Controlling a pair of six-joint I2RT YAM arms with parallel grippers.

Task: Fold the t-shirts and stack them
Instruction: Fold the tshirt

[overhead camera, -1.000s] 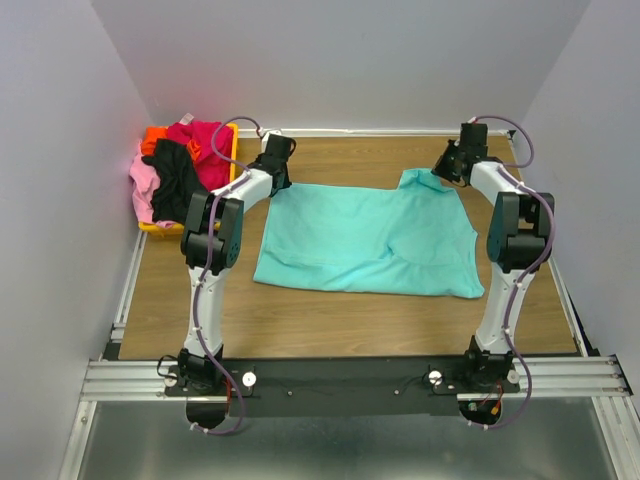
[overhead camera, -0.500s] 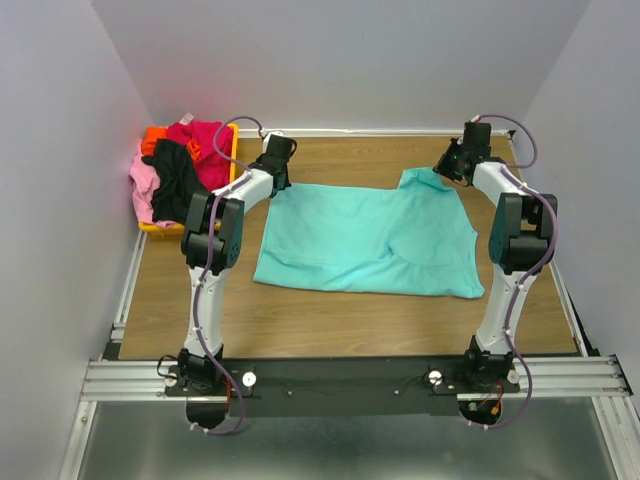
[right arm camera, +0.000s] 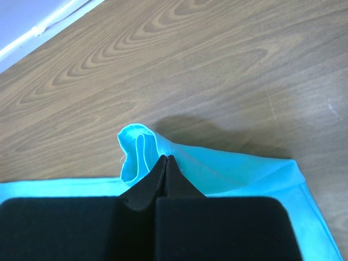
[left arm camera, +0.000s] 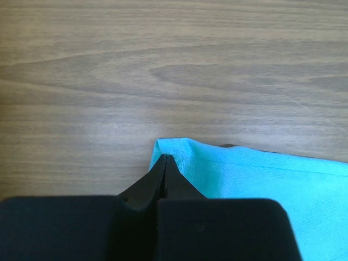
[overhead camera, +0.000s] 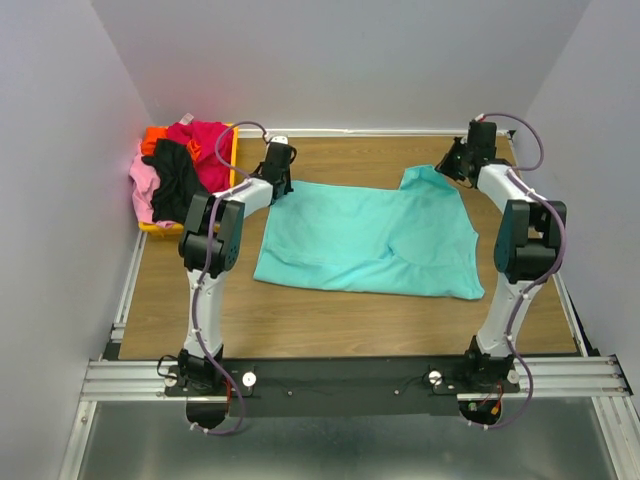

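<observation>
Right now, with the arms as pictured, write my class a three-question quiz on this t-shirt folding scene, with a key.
1. True or false: the left gripper and right gripper are both shut on the turquoise t-shirt.
2. Where are the other shirts? A) heaped in the yellow bin B) stacked on the turquoise t-shirt C) held by the left gripper
3. Which gripper pinches bunched, curled fabric rather than a flat corner?
Key: 1 true; 2 A; 3 the right gripper.
</observation>
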